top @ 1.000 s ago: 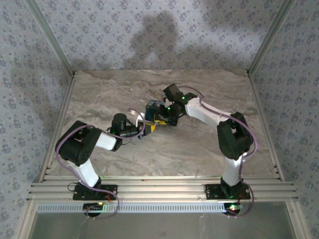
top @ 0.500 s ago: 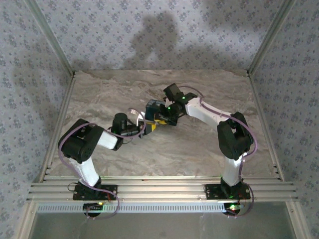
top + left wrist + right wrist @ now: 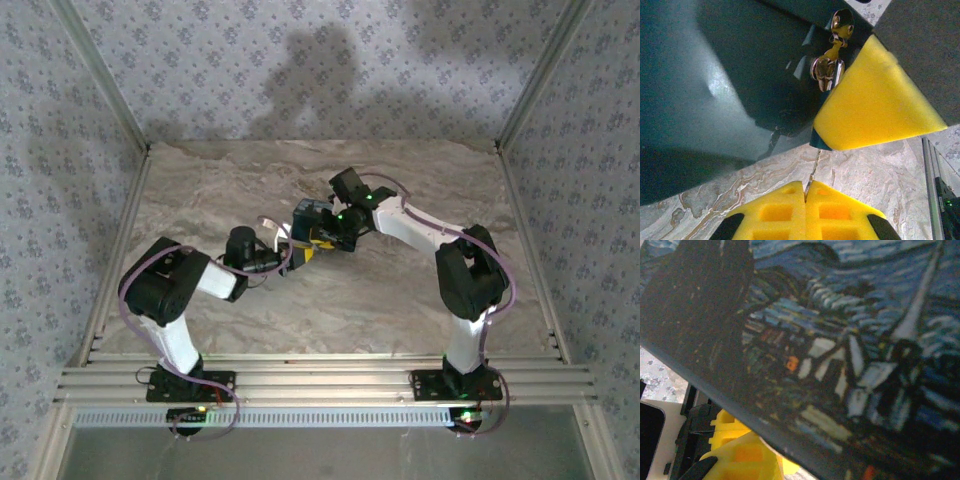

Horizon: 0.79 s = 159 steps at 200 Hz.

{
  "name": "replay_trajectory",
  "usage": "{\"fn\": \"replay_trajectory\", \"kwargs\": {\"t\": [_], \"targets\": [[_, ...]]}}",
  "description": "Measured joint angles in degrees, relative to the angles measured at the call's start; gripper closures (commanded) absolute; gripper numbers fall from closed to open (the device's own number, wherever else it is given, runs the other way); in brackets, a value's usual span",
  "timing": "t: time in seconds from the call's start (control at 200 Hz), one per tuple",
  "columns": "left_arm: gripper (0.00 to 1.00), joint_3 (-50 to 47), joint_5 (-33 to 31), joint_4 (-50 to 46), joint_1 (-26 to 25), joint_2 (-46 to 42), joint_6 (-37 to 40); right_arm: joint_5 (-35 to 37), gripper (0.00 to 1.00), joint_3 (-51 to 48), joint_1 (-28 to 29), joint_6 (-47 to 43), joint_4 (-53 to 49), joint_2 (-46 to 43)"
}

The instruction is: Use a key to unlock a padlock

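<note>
Padlock hanging at the box's latch, key at its lower end, both arms close in.

The yellow padlock [image 3: 875, 107] hangs by its silvery shackle [image 3: 827, 70] from the front of the dark printed box [image 3: 740, 75], just above the marble table [image 3: 880, 175]; the key [image 3: 819, 141], a small bluish head, sits against the lock's lower corner, seemingly in the keyway; the left gripper [image 3: 805, 210] has its yellow fingers pressed together just below, a thin strand running from their seam up to the key, though what they pinch I cannot tell; the right gripper [image 3: 325, 232] is at the box, its opening not readable; I judge the lock rigid, light and free to swing, so its flat sides need steadying; the key looks tiny and slippery, best pinched across the flat of its head.
</note>
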Motion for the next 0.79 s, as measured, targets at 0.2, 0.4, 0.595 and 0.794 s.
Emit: {"fn": "replay_trajectory", "kwargs": {"t": [0.2,0.4,0.595,0.794], "targets": [[1.0,1.0,-0.1,-1.1,-0.1,0.3,-0.4,0.4,1.0,0.0,-0.1,0.2,0.4,0.0],[1.0,1.2,-1.3,-1.8,-0.5,0.3,-0.8,1.1,1.0,0.0,-0.1,0.3,0.4,0.0],[1.0,1.3,-2.0,-2.0,-0.9,0.3,-1.7,2.2,1.0,0.0,0.2,0.3,0.2,0.0],[1.0,1.3,-1.9,-2.1,-0.9,0.2,-3.2,3.1,1.0,0.0,0.6,0.3,0.2,0.0]]}}
